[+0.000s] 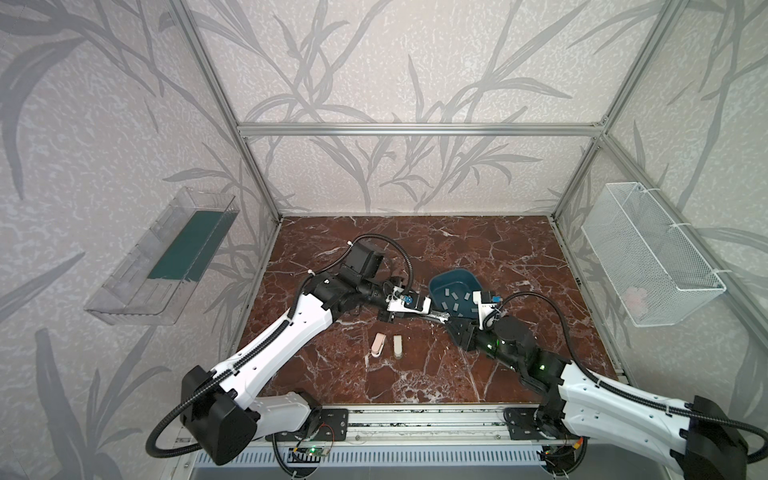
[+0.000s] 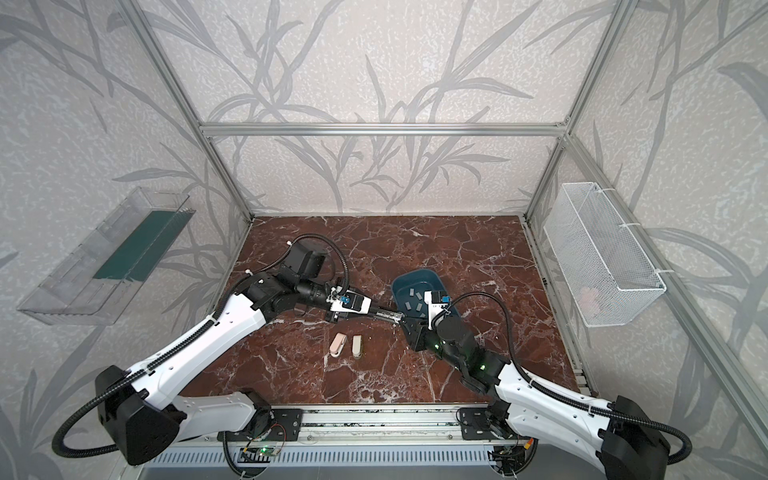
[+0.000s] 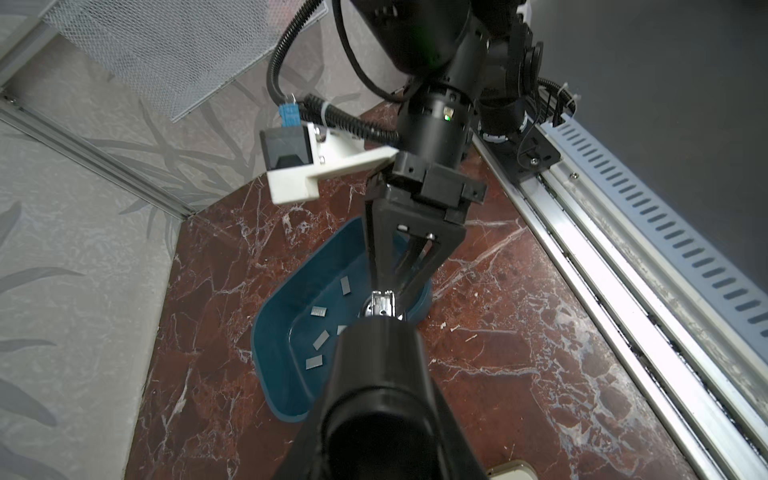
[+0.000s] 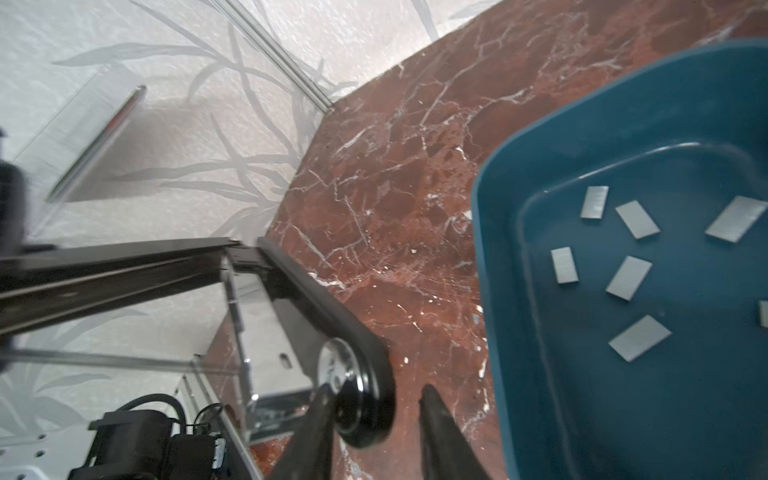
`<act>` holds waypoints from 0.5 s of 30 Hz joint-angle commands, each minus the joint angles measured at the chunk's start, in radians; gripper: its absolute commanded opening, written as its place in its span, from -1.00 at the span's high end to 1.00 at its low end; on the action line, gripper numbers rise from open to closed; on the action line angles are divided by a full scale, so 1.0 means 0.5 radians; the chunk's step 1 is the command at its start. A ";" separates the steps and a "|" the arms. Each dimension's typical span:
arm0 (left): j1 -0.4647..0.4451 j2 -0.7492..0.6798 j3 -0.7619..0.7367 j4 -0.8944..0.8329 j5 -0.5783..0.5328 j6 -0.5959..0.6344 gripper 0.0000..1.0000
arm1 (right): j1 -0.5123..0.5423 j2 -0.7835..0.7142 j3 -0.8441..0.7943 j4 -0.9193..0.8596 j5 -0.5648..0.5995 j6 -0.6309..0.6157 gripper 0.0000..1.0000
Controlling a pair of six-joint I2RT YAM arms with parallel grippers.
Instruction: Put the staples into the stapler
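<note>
Right wrist view — right gripper (image 4: 376, 392) agape round stapler (image 4: 299, 286) tip (left gripper (image 3: 378, 332) tight on it)

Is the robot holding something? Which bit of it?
The left hand is shut on the stapler, gripping the end away from the blue tray. The right hand is open at the stapler's other end, holding nothing.

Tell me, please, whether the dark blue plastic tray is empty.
Not empty: the dark blue plastic tray holds several flat grey staple strips, scattered on its floor.
</note>
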 commanded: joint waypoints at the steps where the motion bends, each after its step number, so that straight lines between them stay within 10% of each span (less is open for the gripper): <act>1: 0.019 -0.032 0.038 0.150 0.254 -0.055 1.00 | -0.007 -0.013 0.053 -0.165 -0.032 -0.240 -0.01; 15: 0.199 0.038 0.035 0.074 0.062 0.010 1.00 | -0.007 -0.588 0.323 -0.685 0.115 -0.744 -0.84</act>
